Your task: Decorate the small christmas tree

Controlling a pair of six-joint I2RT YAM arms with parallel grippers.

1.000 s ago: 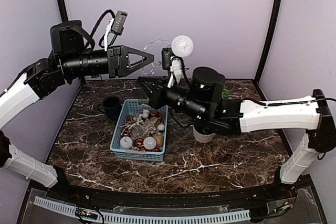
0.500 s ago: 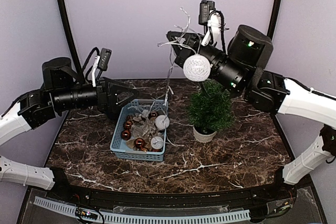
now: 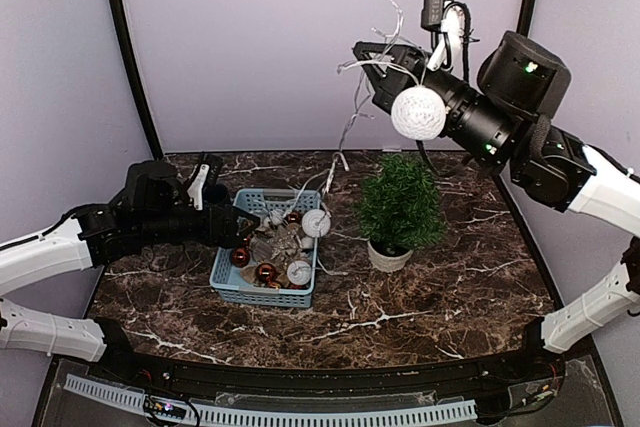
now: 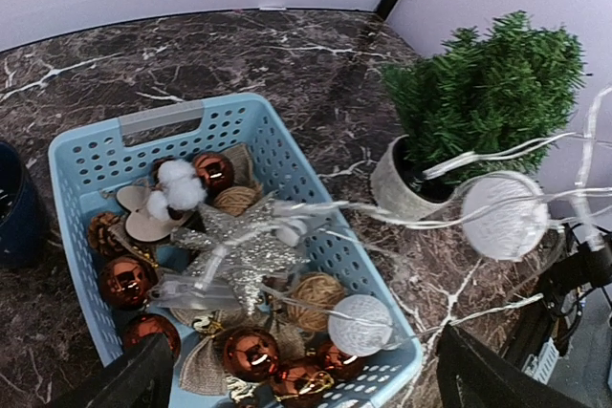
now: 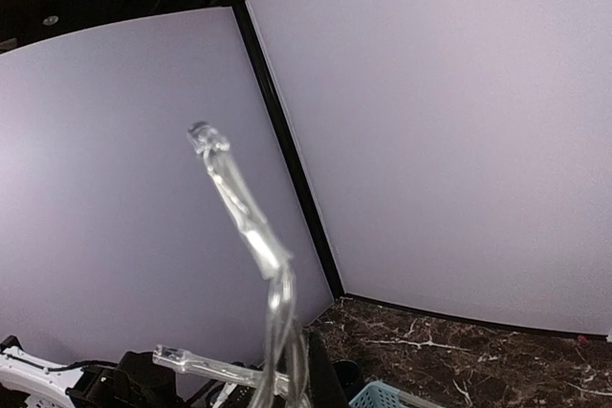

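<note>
1. Where the right gripper [image 3: 366, 55] is raised high, its jaws are seen clenched on a clear-wired string of lights [image 3: 418, 112] with white woven balls, one ball hanging just under them.
2. From those jaws the wire is trailed down into a blue perforated plastic basket [image 3: 262, 293] filled with baubles.
3. The left gripper [image 3: 230, 230] is held low with its jaws released wide and nothing grasped; the basket lies directly ahead of them.
4. The small christmas tree [image 3: 400, 205], bushy and dark green in a round white pot [image 3: 388, 258], is stood upright on the dark marbled table [image 3: 450, 297], below the right jaws and ahead-right of the left jaws, just beside the basket.
</note>
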